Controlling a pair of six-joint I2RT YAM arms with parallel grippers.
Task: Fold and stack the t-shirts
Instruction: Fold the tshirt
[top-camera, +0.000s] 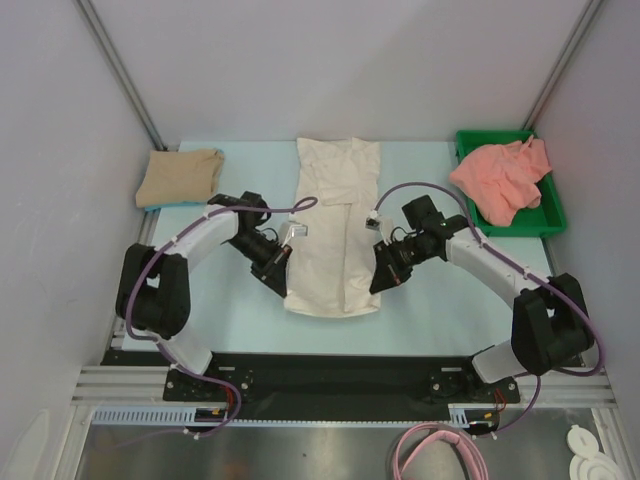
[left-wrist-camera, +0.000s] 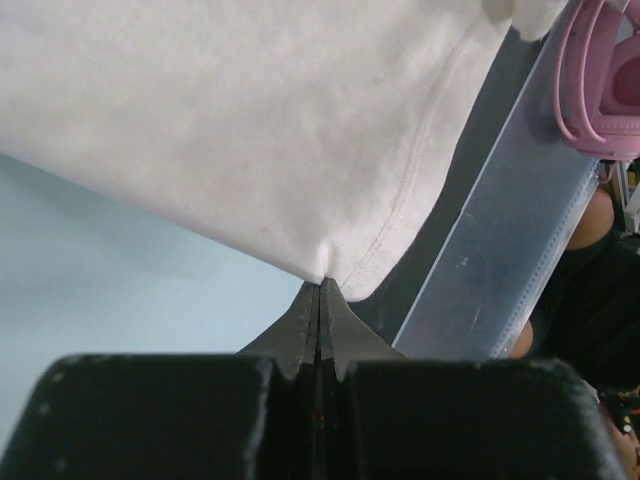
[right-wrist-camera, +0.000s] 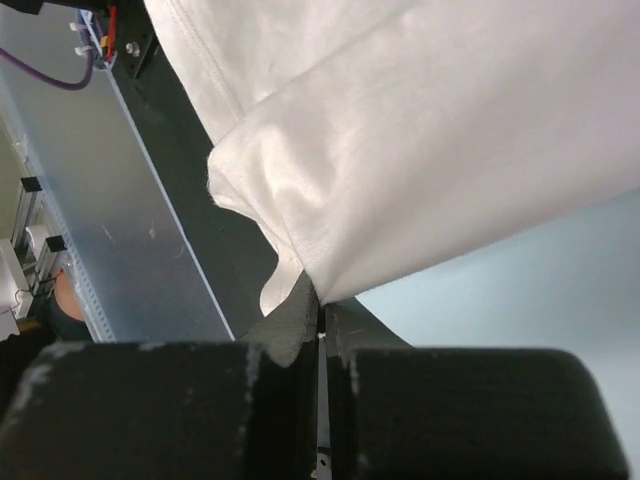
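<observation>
Pinching the near hem of the cream shirt (top-camera: 335, 225) at both corners, I have my left gripper (left-wrist-camera: 320, 292) closed right down on the left corner and my right gripper (right-wrist-camera: 320, 305) closed the same way on the right corner. Each has only a small nip of cloth between its fingertips. The shirt lies as a long strip running away from both grippers, its sides turned in and its collar end far ahead of my jaws. The step in hand, as I judge it, is carrying this near end up and forward over the far end to halve the strip. To do it well I should lift both corners together and level, so the hem runs straight between the grippers without stretching. I should raise them just enough for the cloth to clear itself, then travel forward in step and lay the hem square on the far edge before letting go. The bites look thin, so a jerk could pull a corner free. At the right corner, loose layers bunch beside my fingers and may slip apart. The tan shirt (top-camera: 180, 177) sits folded far beyond my left gripper. The pink shirt (top-camera: 500, 180) lies crumpled in the tray (top-camera: 545, 222) beyond my right gripper, not yet folded.
</observation>
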